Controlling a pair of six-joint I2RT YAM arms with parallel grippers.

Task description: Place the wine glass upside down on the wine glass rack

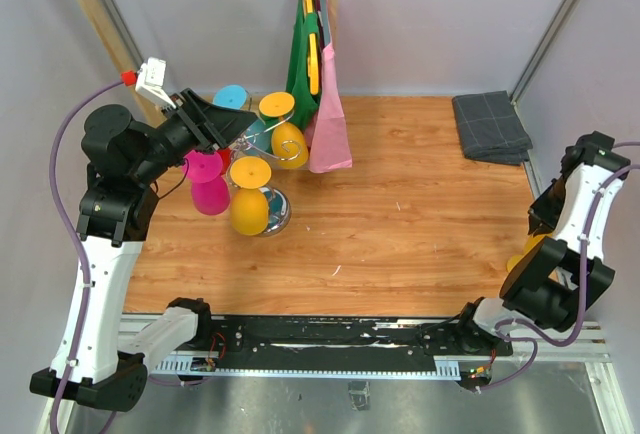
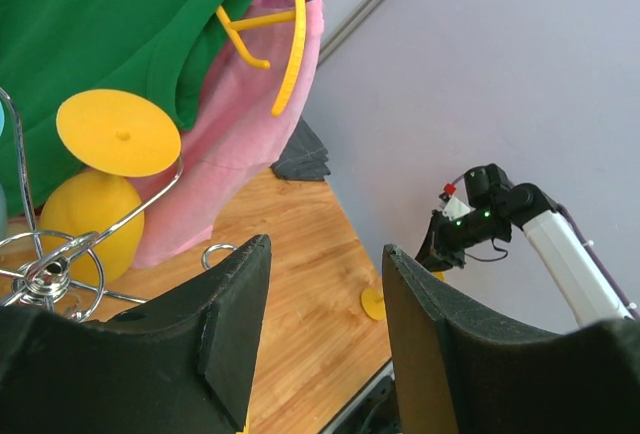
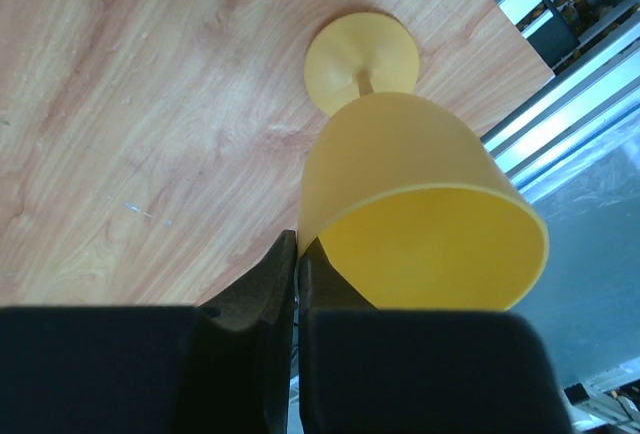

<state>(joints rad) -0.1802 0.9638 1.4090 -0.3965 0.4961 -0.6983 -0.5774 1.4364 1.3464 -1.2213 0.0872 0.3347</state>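
Wine glass [image 3: 400,184], yellow, stands on its foot at the table [image 1: 400,204]'s near right edge; your right gripper [image 3: 297,284] has its fingers pinched shut on the rim wall. Your left gripper [image 2: 325,294] hangs open and empty above the wine glass rack [image 1: 272,212] at far left; 2 yellow glasses [image 1: 249,209] hang upside down there.

**Top external:** above and behind the arm bases [image 1: 90,379], looking down on the whole counter [image 1: 420,214]. **Left wrist:** close beside the wine glass rack [image 2: 50,272], facing past it toward the right arm [image 2: 520,216]. **Right wrist:** close over the counter, well apart from the rack.
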